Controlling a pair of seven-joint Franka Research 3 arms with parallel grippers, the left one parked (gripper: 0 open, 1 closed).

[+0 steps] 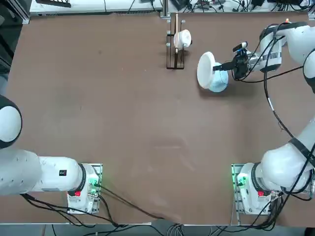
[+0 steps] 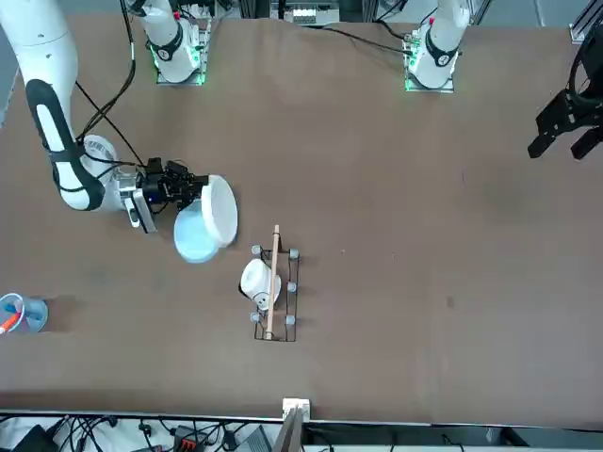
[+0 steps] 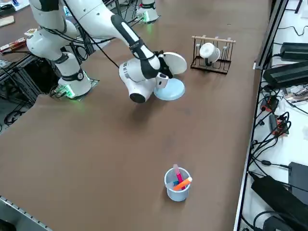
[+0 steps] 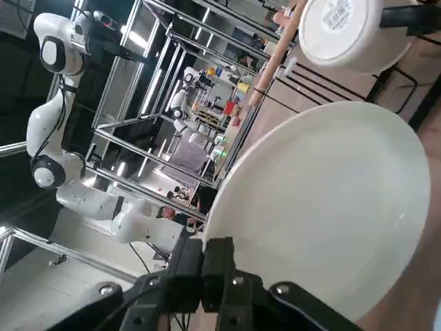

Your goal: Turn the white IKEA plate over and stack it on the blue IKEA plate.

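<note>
My right gripper (image 1: 220,66) is shut on the rim of the white IKEA plate (image 1: 205,70), which it holds tipped up on edge above the table. Under the plate, flat on the table, lies the blue IKEA plate (image 1: 219,81), partly covered. In the front view the white plate (image 2: 219,211) stands nearly upright over the blue plate (image 2: 192,240), with the gripper (image 2: 193,186) at its rim. From the right side the white plate (image 3: 175,62) leans over the blue plate (image 3: 172,90). The wrist view shows the white plate (image 4: 324,207) filling the frame above my fingers (image 4: 217,265).
A dark wooden rack (image 1: 175,46) with a white cup (image 1: 183,38) stands just left of the plates at the table's far edge. A clear blue cup with orange pen (image 3: 177,183) sits toward the right side of the table, well away from the plates.
</note>
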